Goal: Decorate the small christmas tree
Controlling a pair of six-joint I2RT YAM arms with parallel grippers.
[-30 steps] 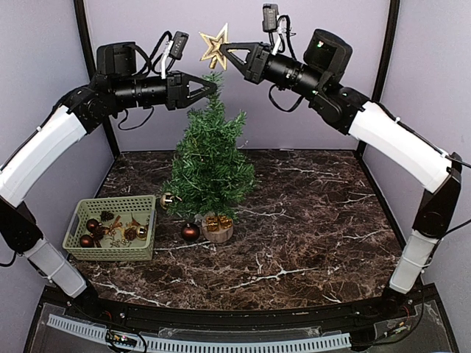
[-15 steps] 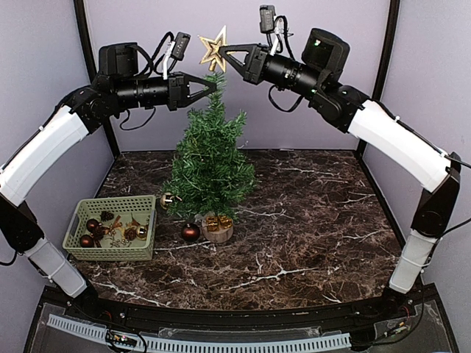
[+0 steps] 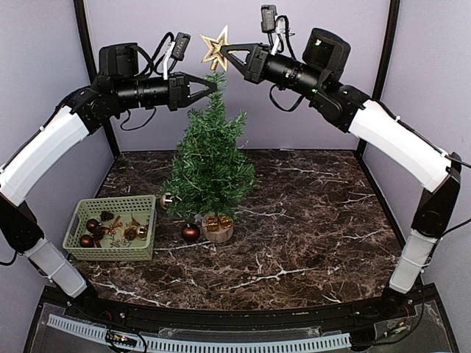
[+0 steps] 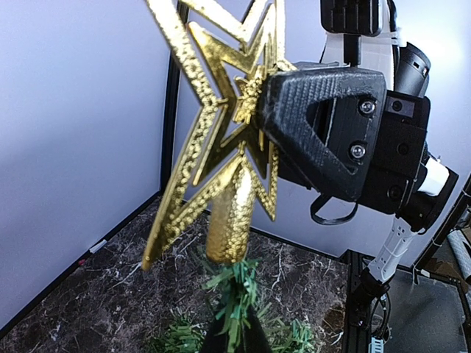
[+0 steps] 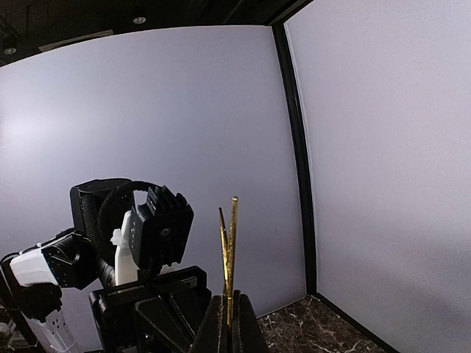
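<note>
The small christmas tree (image 3: 210,165) stands on the marble table, left of centre, on a pale stump base (image 3: 218,229). My left gripper (image 3: 215,82) is shut on the tree's top sprig (image 4: 237,283), and its dark fingers (image 4: 254,340) pinch the green needles at the bottom of the left wrist view. My right gripper (image 3: 225,50) is shut on a glittery gold star (image 3: 214,48). The gold star (image 4: 213,125) hangs just above the tree tip, with its tube socket (image 4: 231,220) right over the sprig. In the right wrist view the star (image 5: 229,250) shows edge-on between the shut fingers (image 5: 218,331).
A green basket (image 3: 140,202) with several dark and gold ornaments sits at the front left of the table. A dark red ball (image 3: 190,232) lies beside the tree's base and a gold bauble (image 3: 167,199) hangs on a low branch. Walls close in behind and at both sides.
My left gripper has closed on the tree's top sprig. The right gripper has shifted the star slightly, keeping it just above the tip.
</note>
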